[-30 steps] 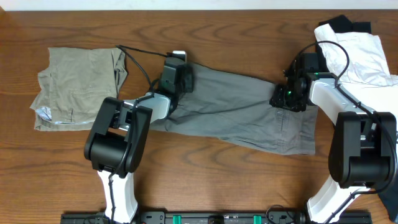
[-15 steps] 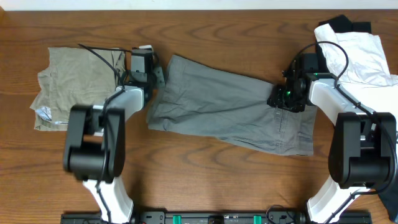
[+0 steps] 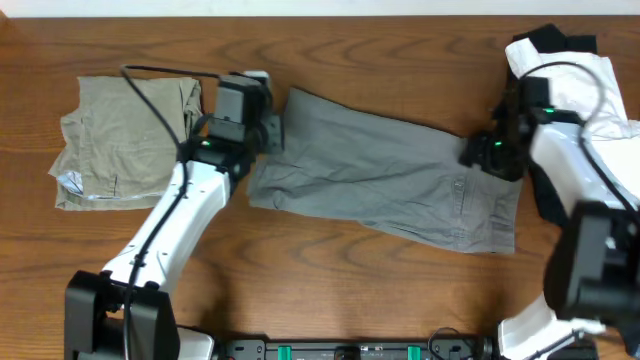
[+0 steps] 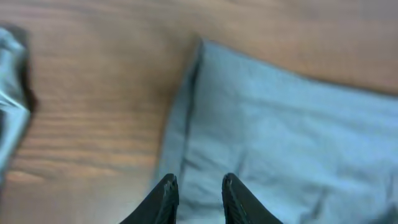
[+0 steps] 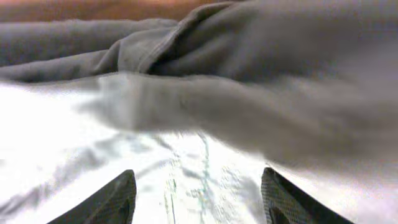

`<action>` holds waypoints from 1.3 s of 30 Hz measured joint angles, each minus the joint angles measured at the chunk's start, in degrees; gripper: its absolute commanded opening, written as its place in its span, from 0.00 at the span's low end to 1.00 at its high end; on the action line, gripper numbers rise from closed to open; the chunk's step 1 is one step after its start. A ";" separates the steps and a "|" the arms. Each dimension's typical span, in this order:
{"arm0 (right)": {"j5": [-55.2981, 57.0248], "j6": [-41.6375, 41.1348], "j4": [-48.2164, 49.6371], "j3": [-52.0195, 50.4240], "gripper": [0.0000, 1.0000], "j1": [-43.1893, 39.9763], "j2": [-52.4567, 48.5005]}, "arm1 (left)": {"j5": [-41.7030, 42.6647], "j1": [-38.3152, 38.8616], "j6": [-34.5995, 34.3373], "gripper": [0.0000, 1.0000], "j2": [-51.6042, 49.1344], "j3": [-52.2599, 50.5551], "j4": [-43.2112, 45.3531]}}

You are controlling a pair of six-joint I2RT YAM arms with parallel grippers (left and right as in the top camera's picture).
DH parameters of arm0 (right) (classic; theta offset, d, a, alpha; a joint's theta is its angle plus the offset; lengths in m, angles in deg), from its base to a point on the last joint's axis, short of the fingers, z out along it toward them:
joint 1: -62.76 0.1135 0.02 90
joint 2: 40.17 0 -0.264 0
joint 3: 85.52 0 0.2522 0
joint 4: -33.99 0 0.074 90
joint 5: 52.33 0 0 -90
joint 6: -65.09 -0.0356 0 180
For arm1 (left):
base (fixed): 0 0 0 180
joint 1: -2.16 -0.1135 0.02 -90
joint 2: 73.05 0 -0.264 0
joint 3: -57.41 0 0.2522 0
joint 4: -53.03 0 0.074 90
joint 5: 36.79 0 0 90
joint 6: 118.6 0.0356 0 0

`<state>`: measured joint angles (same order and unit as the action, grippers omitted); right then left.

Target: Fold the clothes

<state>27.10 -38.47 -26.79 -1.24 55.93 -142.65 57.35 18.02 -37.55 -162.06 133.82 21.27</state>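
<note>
The clothes (image 3: 380, 170), a pair of grey shorts, lie spread flat across the middle of the table, slanting down to the right. My left gripper (image 3: 272, 130) hovers at their upper left edge. In the left wrist view its fingers (image 4: 168, 190) stand a little apart, open, over the folded hem of the grey cloth (image 4: 280, 124). My right gripper (image 3: 478, 152) is at the shorts' right end. In the right wrist view it (image 5: 200, 196) stands wide open above the pale lining (image 5: 186, 155), with creased grey cloth (image 5: 280, 74) beyond. Neither gripper holds any fabric.
A folded khaki pair of shorts (image 3: 125, 140) lies at the far left, close to my left arm. White and black garments (image 3: 575, 80) are heaped at the back right, behind my right arm. Bare wood (image 3: 300, 290) runs along the front of the table.
My left gripper swung off the shorts to their left edge and its jaws parted. The right gripper shifted to the right and opened wider. The shorts slid slightly right.
</note>
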 measured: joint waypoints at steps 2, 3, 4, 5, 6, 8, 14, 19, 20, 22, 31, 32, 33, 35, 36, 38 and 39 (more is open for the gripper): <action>0.15 0.02 -2.80 0.31 0.63 -2.36 3.15 | 0.20 1.51 0.02 0.31 -0.02 0.00 -1.18; 0.22 0.04 -4.13 0.48 0.63 -3.41 4.13 | 0.20 2.14 0.17 0.32 -0.02 0.00 -1.36; 0.22 0.09 -5.53 0.63 0.62 -4.81 5.01 | 0.20 2.75 0.15 0.33 -0.02 0.00 -1.38; 0.28 0.15 -6.54 0.61 0.62 -6.12 5.44 | 0.20 3.34 0.11 0.34 -0.02 0.00 -1.36; 0.26 0.17 -6.84 0.39 0.62 -7.02 5.49 | 0.20 3.98 0.11 0.35 -0.02 0.00 -1.33; 0.13 0.17 -6.47 -1.01 0.61 -8.52 5.44 | 0.22 5.25 0.11 0.36 -0.04 0.00 -1.27; 0.00 -0.96 -0.13 -11.39 0.62 -11.13 5.38 | 0.72 8.22 0.96 0.36 -0.92 0.00 -1.29; 0.07 -1.55 5.29 -19.28 0.62 -12.74 5.35 | 1.51 10.27 1.75 0.36 -4.13 0.00 -1.11; -0.15 -1.73 5.90 -19.63 0.63 -13.05 5.73 | 1.55 10.64 1.77 0.36 -4.98 0.00 -1.09; -0.22 -1.99 7.48 -20.28 0.65 -13.66 6.05 | 1.66 11.23 1.79 0.36 -6.60 0.00 -0.98; -0.57 -2.54 16.09 -24.39 0.82 -15.08 8.96 | 1.73 13.09 1.95 0.36 -15.15 0.00 0.55; -0.83 -2.34 17.33 -25.03 0.86 -15.08 9.27 | 1.73 13.18 1.95 0.36 -15.85 0.00 0.76; -0.96 -2.36 17.75 -25.29 0.89 -15.08 9.46 | 1.81 13.20 1.95 0.36 -16.46 0.00 0.85; -2.05 -1.92 18.29 -25.90 0.90 -15.08 9.86 | 1.64 13.18 1.95 0.36 -17.49 0.00 0.90; -2.49 -1.68 18.40 -26.05 0.89 -15.10 9.99 | 1.38 13.18 1.95 0.36 -18.08 0.00 0.92; -2.80 -0.85 18.82 -26.51 0.87 -15.13 10.27 | 0.50 13.18 1.95 0.36 -19.08 0.00 1.18; -2.75 -0.55 19.15 -26.75 0.85 -15.13 10.38 | 0.11 13.18 1.95 0.36 -19.52 0.00 1.40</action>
<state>24.35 -39.01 -7.64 -27.99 40.80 -132.27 57.46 31.20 -35.60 -181.58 133.82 22.67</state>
